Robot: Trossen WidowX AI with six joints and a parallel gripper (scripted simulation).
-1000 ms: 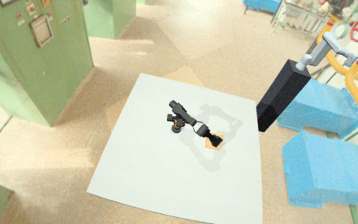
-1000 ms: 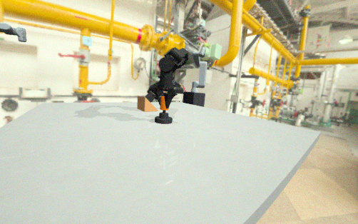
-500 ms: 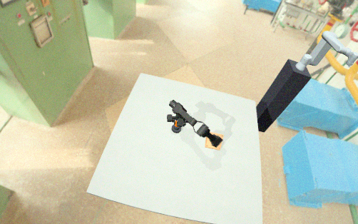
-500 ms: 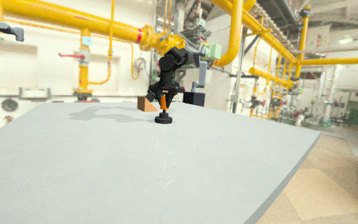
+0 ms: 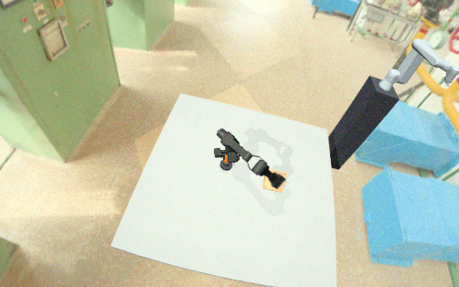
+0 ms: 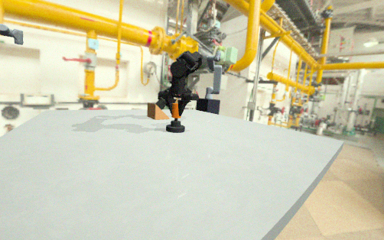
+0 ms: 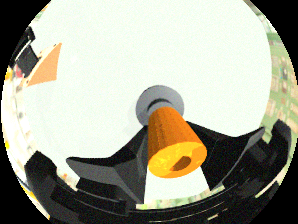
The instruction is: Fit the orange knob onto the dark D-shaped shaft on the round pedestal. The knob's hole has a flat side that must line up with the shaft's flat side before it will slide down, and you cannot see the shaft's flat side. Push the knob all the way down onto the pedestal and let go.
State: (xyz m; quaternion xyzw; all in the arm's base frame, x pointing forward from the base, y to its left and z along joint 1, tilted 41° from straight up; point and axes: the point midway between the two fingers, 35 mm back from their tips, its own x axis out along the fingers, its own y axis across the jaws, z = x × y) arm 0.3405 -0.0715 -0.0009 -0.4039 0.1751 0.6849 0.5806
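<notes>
The orange knob [image 5: 226, 159] [image 6: 175, 110] [image 7: 172, 130] is held nearly upright between the fingers of my gripper [image 6: 176, 108] [image 7: 175, 146]; the gripper is shut on it. In the wrist view its near end shows a dark recess. The dark round pedestal [image 5: 226, 167] [image 6: 175, 129] [image 7: 173, 94] stands on the table directly below. In the exterior view the knob's lower end is just above the pedestal's narrower upper part, with a short dark piece between them. The shaft's flat side is hidden, and I cannot tell how far the shaft is inside the knob.
A light-orange block [image 5: 267, 186] [image 6: 154, 111] [image 7: 49, 68] is by the arm's base. The pale table [image 5: 206, 228] [image 6: 134, 183] carries the arm's shadow. A tall dark box [image 5: 361, 123] [image 6: 209, 106] with a grey arm on top stands beyond the table edge.
</notes>
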